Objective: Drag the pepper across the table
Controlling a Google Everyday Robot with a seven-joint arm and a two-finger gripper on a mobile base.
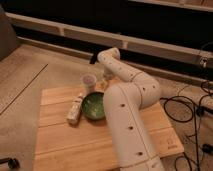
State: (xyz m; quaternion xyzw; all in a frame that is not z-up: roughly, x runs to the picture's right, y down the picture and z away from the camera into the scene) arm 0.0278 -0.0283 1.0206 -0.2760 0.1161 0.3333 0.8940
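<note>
The white arm (pixel 131 125) rises from the near side of the bench (pixel 65 145), bends at an elbow over the right edge and reaches back toward the far left. There the gripper (pixel 106 77) hangs down over the far edge of the bench, just right of the cup (pixel 88 80). Its jaws stand wide apart. Whether they touch anything cannot be told.

The pepper (pixel 103 88) shows only as a small dull-orange patch under the gripper. It lies on the far part of the bench, between the cup and the arm and just beyond the far-right rim of the green bowl (pixel 93 106). Most of it is hard to make out.

The bowl sits near the middle of the bench, close against the arm on its right. A pale bottle (pixel 75 109) lies on its side just left of the bowl, its long axis running near to far. Dark cables (pixel 185 105) trail over the floor to the right of the bench.
</note>
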